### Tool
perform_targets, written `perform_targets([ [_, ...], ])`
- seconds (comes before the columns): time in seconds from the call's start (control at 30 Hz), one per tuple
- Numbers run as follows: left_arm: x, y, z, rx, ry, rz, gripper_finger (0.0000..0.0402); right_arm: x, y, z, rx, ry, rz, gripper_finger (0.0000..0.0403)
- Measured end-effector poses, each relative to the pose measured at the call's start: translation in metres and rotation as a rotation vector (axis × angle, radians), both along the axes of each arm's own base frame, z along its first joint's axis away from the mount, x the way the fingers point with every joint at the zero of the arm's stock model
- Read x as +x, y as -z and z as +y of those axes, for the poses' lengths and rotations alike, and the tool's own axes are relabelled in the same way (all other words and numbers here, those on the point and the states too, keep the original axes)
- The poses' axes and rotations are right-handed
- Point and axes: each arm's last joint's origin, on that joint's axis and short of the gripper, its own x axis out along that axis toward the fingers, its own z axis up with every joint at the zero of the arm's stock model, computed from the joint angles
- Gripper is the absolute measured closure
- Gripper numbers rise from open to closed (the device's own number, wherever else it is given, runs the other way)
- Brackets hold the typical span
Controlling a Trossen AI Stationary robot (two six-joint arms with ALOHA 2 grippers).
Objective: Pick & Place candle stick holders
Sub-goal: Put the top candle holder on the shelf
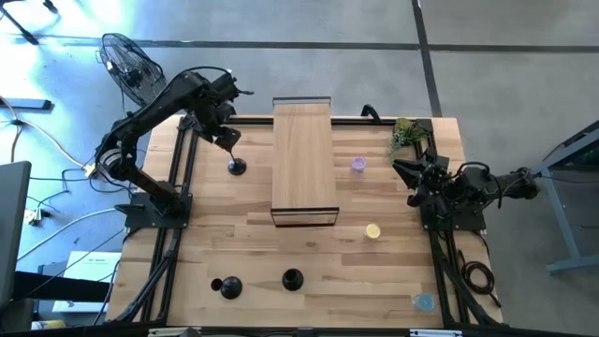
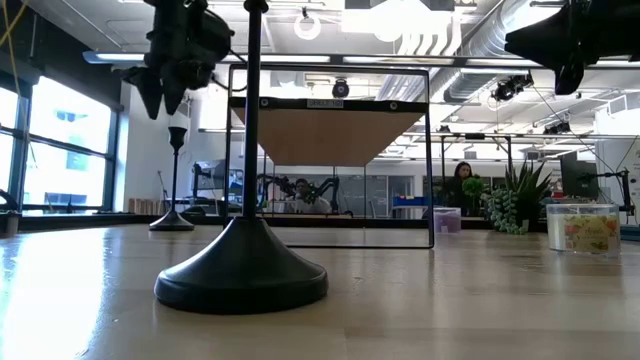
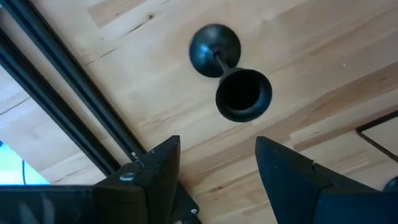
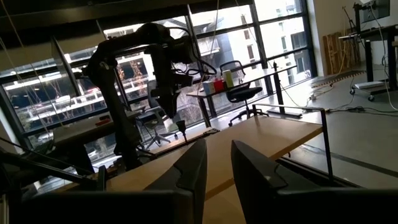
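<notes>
Going left to right, we saw the left gripper (image 1: 227, 140) poised above one holder (image 1: 237, 168) standing upright on the table (image 1: 393, 271), left of the raised wooden shelf (image 1: 303, 159). Its fingers (image 3: 155, 171) stood partly apart with nothing between them; the wrist view looked straight down on that holder's cup and disc base, both clear of the fingers.

The main risk, as we judged it, was the tall thin stem. A descent slightly off centre could let one finger strike the cup and tip the holder over, and a fallen holder could roll on its round base. The black frame rail (image 1: 180, 178) ran close by, so a sideways correction might clip it.

Two more holders (image 1: 227, 287) (image 1: 293, 279) sat near the front edge of the table, well apart from either arm. We could not tell from above whether the left one of the pair was standing or lying.

On the right, the right gripper (image 1: 412, 172) waited near the plant (image 1: 408, 132), fingers nearly closed and empty.
</notes>
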Motion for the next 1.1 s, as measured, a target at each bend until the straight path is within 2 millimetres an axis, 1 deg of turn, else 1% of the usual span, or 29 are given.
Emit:
perform_targets([
  [0.2,0.005,0.001,0.005,0.047,0.001,-0.053,0.0198,0.000,0.000,0.000,-0.001,0.000,0.004,0.0333],
  [0.63,0.009,0.002,0.005,0.041,0.020,-0.075,0.0198,0.000,0.001,0.000,0.002,-0.001,0.005,0.0333],
  [0.83,0.018,0.007,0.003,0.031,0.063,-0.052,0.0198,0.000,0.002,0.000,-0.004,-0.001,0.022,0.0333],
  [0.9,0.021,0.011,0.004,0.045,0.076,-0.017,0.0198,0.000,0.002,0.000,-0.005,0.000,0.025,0.0333],
  [1.1,0.023,0.015,0.008,0.052,0.072,0.004,0.0198,0.000,0.002,0.000,-0.005,-0.004,0.026,0.0333],
])
